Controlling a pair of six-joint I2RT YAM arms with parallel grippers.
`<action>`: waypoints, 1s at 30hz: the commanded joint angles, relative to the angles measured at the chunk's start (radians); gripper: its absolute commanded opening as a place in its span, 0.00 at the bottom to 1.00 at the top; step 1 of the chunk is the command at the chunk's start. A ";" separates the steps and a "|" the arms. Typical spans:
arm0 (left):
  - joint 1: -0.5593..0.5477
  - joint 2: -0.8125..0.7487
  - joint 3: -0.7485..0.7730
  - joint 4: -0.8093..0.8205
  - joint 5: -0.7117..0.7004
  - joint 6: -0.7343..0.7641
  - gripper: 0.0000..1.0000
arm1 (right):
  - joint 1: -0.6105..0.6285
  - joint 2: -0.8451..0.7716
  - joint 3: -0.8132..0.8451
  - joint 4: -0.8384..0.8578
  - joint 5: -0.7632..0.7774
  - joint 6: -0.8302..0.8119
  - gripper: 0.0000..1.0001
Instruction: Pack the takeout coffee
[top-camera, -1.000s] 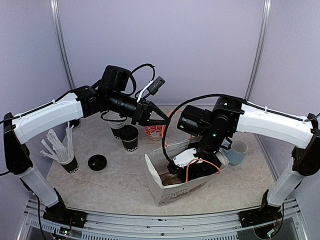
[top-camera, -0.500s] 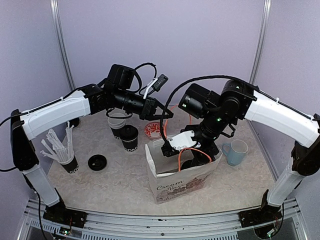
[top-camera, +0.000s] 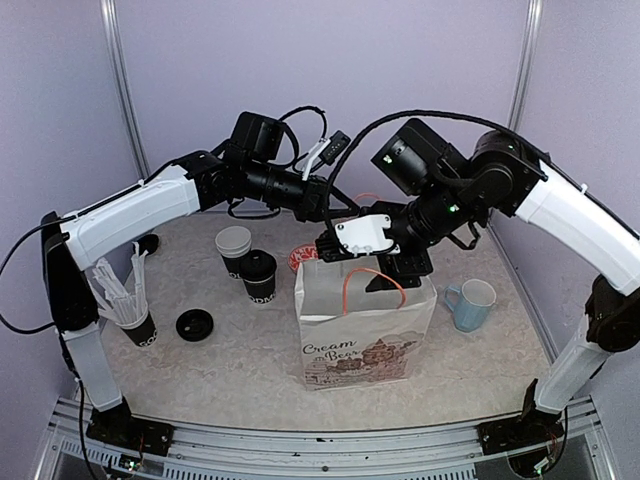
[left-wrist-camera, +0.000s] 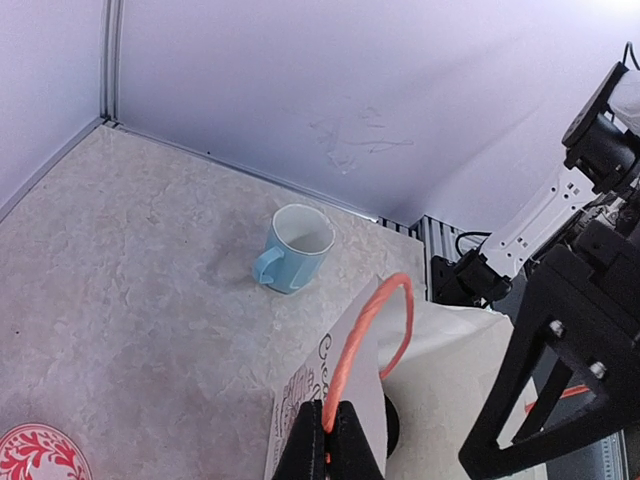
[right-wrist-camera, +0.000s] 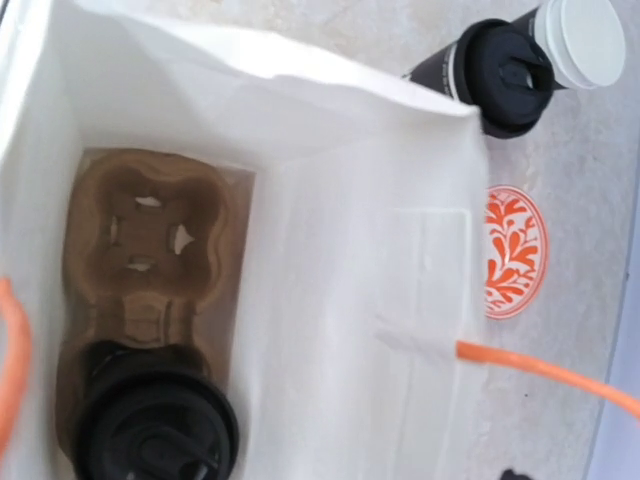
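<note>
Raised upright, one bag (top-camera: 365, 330) holds one lidded cup (right-wrist-camera: 155, 430); left jaws pinch handle (left-wrist-camera: 355, 345), right jaws unclear.

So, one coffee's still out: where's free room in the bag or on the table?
Inside the bag, the carrier slot beside the packed cup is free. The table is bare between loose lid and bag; it's crowded around the unpacked cup and coaster.

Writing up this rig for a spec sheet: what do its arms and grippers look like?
Both the left arm and right arm have white shells on the long links, with black joints and black wrist camera blocks. Black cables loop above each wrist. The left gripper has slim black fingers; the right gripper is black with a white plate.
</note>
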 joint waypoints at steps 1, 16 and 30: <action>-0.014 0.048 0.064 -0.046 -0.005 0.039 0.00 | -0.020 -0.011 0.055 0.030 0.018 -0.009 0.76; -0.022 -0.097 0.076 -0.293 -0.621 0.157 0.74 | -0.161 -0.123 0.060 0.147 0.040 -0.112 0.91; 0.162 0.025 0.109 -0.585 -0.825 -0.085 0.78 | -0.551 -0.133 -0.039 0.138 -0.270 -0.105 0.99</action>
